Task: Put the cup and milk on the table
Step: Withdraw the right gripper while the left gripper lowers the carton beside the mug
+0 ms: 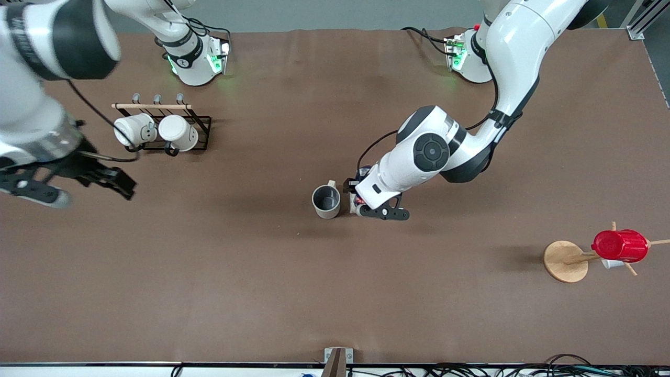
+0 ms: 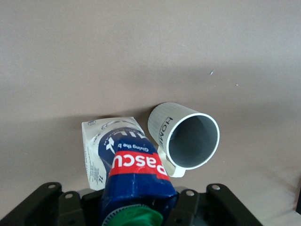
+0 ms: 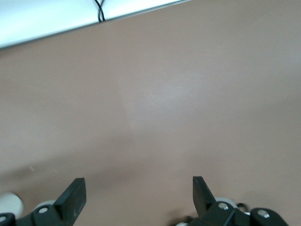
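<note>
The beige cup (image 1: 325, 201) stands upright on the brown table (image 1: 335, 293) near its middle, grey inside showing. It also shows in the left wrist view (image 2: 188, 136), with dark lettering on its side. The milk (image 2: 134, 172), blue and white with a red label and green cap, stands right beside the cup toward the left arm's end. In the front view only a sliver of the milk (image 1: 360, 200) shows under the hand. My left gripper (image 1: 362, 207) (image 2: 136, 207) is shut on the milk near its top. My right gripper (image 1: 112, 180) (image 3: 138, 190) is open and empty over bare table at the right arm's end.
A black rack (image 1: 201, 131) with two white mugs stands near the right arm's base. A wooden stand (image 1: 565, 261) with a red cup (image 1: 620, 245) is at the left arm's end, nearer the front camera. The table's front edge (image 3: 56, 35) shows in the right wrist view.
</note>
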